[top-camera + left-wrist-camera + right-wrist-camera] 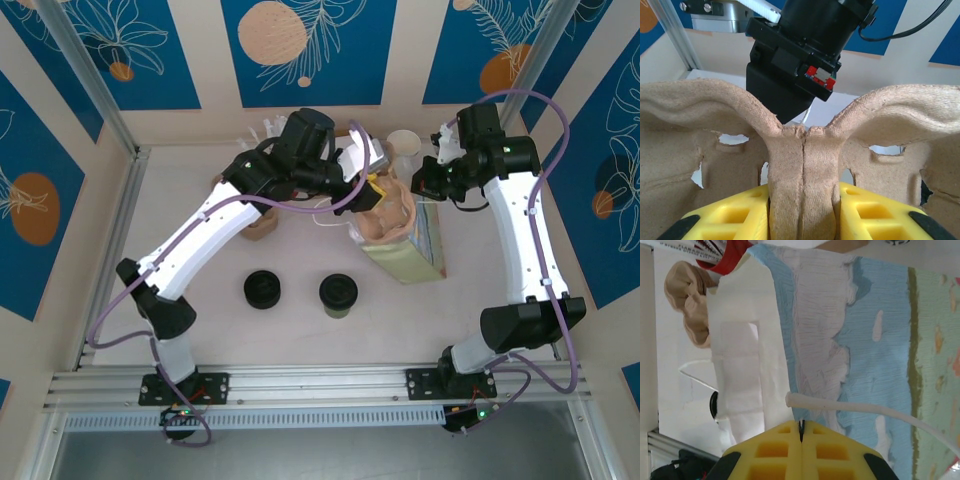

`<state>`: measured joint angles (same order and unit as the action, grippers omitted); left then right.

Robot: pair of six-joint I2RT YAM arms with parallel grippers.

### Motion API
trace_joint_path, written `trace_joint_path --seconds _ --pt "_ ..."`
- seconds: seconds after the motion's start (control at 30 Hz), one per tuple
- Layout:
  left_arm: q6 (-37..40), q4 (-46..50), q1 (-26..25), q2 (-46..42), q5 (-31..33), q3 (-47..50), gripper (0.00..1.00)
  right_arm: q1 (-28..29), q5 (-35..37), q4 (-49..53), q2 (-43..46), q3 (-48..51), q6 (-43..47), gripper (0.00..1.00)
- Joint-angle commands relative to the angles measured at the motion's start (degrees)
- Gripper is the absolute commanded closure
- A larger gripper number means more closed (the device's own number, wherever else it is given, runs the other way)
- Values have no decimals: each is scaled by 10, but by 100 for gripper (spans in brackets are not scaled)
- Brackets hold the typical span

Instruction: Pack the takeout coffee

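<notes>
- While the left hand (802, 195) reaches into the upper middle of the top view, its yellow fingers (730, 220) are closed narrow on the middle ridge of a pulp cup carrier (700, 107).
- The carrier is held off the bench (300, 335), at the open end of a paper bag (415, 255). I cannot tell whether any part of it is inside the bag.
- The paper bag, with pale green and blue print, is right of centre in the top view.
- The right hand (801, 431) is pressed fully together on the rim of the bag, just under the white cord handle (865, 410).
- The takeout coffee (338, 293) stands upright on the bench in the lower middle of the top view. It is outside the bag and well apart from both hands. Its black lid is on, and a little olive-green side shows below it.
- A low black lid disc (262, 289) lies near the coffee on its left, not touching it.
- A white paper cup (403, 145) stands near the back wall, above the bag in the frame.
</notes>
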<state>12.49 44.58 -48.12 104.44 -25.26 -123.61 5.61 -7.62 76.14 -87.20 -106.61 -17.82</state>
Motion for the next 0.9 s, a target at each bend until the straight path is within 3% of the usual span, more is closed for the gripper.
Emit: trace_joint_path --seconds 0.0,0.4,0.87 --pt "0 14 5 12 -22 -6 68 -2 -35 33 19 -3 21 100" --pt "-1 42 9 61 -17 -20 67 -6 -44 37 29 30 35 100" --pt "-1 46 9 92 -70 2 68 5 3 17 37 62 53 100"
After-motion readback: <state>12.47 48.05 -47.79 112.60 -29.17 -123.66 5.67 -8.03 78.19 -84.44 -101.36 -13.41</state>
